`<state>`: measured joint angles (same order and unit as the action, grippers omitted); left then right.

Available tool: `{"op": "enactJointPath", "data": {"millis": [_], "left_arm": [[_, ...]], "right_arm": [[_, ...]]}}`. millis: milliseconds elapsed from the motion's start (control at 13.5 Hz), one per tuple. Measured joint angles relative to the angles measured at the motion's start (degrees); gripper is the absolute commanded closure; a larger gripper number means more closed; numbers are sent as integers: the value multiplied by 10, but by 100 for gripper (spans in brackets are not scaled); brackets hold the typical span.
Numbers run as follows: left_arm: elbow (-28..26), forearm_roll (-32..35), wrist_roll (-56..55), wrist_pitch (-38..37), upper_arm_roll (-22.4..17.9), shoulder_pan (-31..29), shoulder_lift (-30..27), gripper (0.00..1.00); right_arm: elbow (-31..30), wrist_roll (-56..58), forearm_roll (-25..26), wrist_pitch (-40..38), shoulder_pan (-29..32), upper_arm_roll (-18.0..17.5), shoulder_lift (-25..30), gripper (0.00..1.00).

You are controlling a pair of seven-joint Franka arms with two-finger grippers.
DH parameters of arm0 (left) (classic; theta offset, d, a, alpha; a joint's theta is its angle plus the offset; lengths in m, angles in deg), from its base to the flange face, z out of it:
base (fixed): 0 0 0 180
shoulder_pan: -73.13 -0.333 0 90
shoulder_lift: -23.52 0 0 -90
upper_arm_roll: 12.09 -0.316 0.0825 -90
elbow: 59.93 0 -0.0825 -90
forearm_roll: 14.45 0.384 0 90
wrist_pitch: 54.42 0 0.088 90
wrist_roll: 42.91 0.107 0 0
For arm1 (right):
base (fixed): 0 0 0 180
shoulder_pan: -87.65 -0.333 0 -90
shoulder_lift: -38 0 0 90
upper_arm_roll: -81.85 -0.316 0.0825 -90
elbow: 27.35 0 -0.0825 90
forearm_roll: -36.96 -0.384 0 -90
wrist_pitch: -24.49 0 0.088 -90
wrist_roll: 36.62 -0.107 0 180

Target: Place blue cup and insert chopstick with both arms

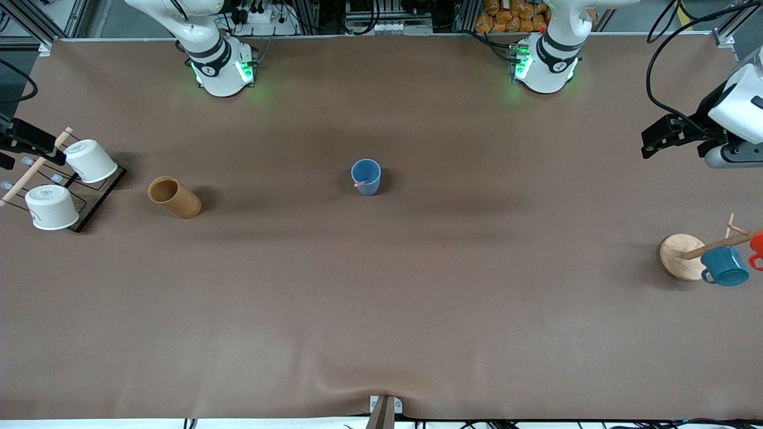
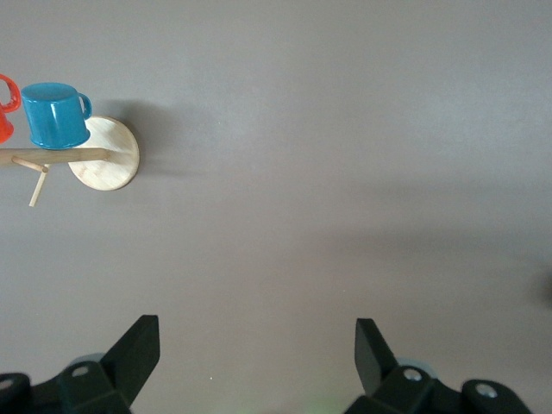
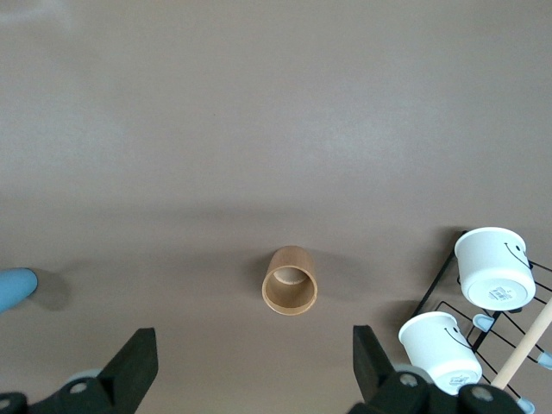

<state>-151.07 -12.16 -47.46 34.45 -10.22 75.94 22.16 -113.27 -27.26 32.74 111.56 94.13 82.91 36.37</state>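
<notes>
Smooth round blue cup (image 1: pixel 366 176) upright mid-table on the soft brown cloth (image 1: pixel 381 298), small pink mark on the outside, below the rim. Left gripper (image 2: pixel 257 358) up high over the left arm's end, black fingers wide apart, holding nothing. Right gripper (image 3: pixel 255 362) the same, over the right arm's end, near the brown tube-shaped cup (image 3: pixel 290 280).

No legible text, labels, brands or numbers anywhere; faint printed marks on the white cups (image 3: pixel 492 269), too small to read.
</notes>
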Motion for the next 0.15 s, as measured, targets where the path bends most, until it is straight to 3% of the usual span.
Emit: {"op": "enactJointPath", "data": {"millis": [148], "left_arm": [[4,0,0,0,0,0,0,0]], "right_arm": [[0,0,0,0,0,-2,0,0]]}}
